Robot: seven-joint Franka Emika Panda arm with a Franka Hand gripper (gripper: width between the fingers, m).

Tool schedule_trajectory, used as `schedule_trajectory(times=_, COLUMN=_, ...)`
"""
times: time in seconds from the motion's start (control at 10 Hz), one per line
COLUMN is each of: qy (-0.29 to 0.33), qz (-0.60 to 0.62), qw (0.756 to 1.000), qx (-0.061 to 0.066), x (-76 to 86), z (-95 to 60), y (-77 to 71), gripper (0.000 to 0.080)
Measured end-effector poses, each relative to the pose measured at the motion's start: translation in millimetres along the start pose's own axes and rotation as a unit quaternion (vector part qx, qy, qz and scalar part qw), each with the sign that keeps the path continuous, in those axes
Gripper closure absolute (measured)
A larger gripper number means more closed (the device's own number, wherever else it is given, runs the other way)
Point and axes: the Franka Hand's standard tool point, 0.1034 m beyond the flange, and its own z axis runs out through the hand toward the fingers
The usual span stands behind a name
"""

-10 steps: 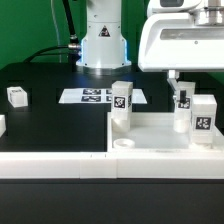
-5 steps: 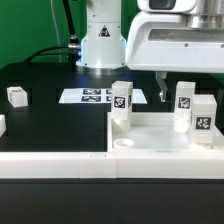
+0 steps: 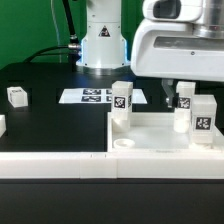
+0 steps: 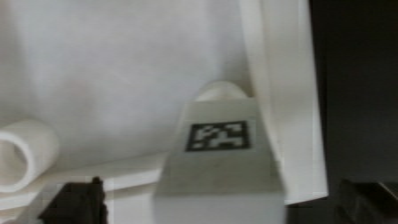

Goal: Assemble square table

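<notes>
Gripper (image 3: 181, 88) open wide w/ fingers (image 3: 169, 91) either side of upright leg (image 3: 185, 100) at near right corner of square table slab (image 3: 150, 135), no contact seen.

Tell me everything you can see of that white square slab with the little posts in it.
The slab is white, plastic-looking and square, with a raised rim and a round empty socket at its near corner. It lies flat on the black table, its front edge seemingly against a low white wall. Three tagged legs stand upright at its other corners.
</notes>
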Motion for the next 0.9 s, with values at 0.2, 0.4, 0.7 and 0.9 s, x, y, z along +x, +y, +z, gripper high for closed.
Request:
schedule_trajectory(times=0.2, qy=0.002, qz=0.012, qw=1.000, qx=-0.004, x=-3.0, z=8.6, y=-8.6, gripper=0.0150)
schedule_trajectory(times=0.4, qy=0.003, qz=0.030, qw=1.000, qx=-0.005, x=-1.9, z=8.9, y=-6.1, gripper=0.0150)
schedule_trajectory(times=0.7, qy=0.003, qz=0.142, qw=0.990, qx=-0.004, x=-1.8, z=9.1, y=-5.7, gripper=0.0511)
schedule_trajectory(times=0.9, qy=0.004, qz=0.211, qw=0.977, qx=-0.004, x=-1.8, z=9.1, y=-5.5, gripper=0.0511)
